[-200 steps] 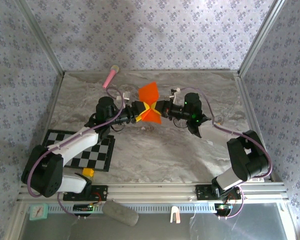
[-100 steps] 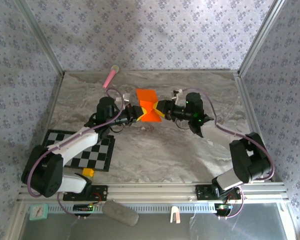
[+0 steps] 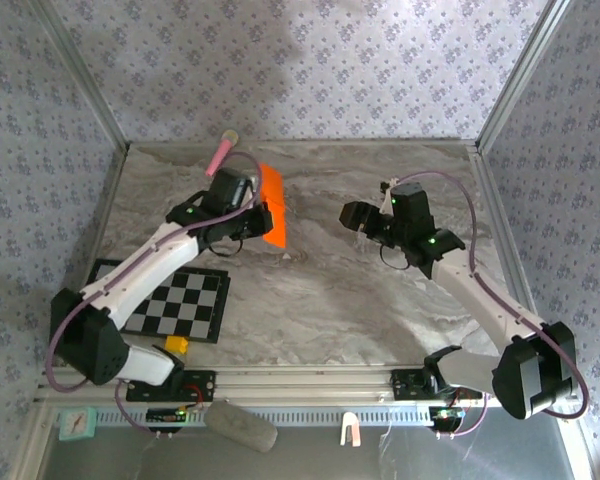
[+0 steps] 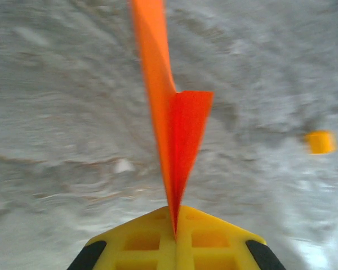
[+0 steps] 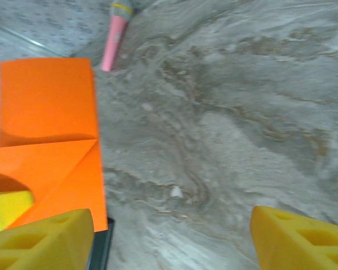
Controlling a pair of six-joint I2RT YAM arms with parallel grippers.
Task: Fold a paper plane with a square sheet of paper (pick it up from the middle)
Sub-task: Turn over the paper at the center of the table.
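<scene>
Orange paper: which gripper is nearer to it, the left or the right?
Left. The left gripper is shut on the paper, so it touches it. The right gripper is open and apart from the paper, off to its right in the top view.

Bright, soft and even in the top view, lit from above, with only faint, short shadows on the table (image 3: 330, 300) beneath the arms and no glare. Sharp there from edge to edge. Smears heavily in the left wrist view: orange paper (image 4: 174, 140) fairly crisp along its edges, but table grain streaked. Goes soft in the right wrist view too, with the right gripper (image 5: 172, 242) and its yellow fingertips (image 5: 42, 239) out of focus up close, the pink stick (image 5: 115, 34) fuzzy, a small dark shadow at the paper's lower left.
</scene>
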